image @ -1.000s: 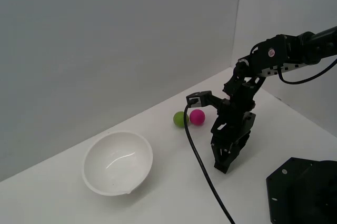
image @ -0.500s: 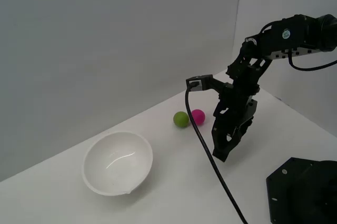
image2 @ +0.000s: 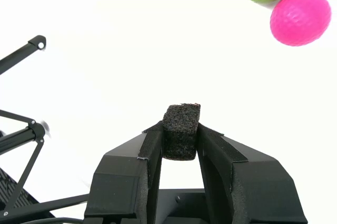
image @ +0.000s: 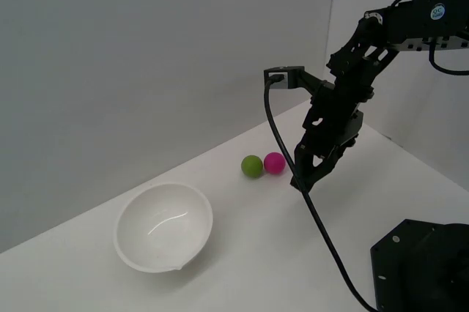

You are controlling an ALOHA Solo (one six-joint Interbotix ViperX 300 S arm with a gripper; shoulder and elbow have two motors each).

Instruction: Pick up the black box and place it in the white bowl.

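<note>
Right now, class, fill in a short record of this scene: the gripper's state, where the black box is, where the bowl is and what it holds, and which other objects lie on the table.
gripper: shut on the black box, raised above the table
black box: clamped between the two fingers, off the table
white bowl: on the table toward the exterior view's left, nothing inside
green ball: on the table, touching the pink ball
pink ball: beside the green ball, apart from the bowl

The small matte black foam cube sits between my fingers, above the table. The large glossy white bowl lies toward the exterior view's left; two small dimpled balls touch, between us.
</note>
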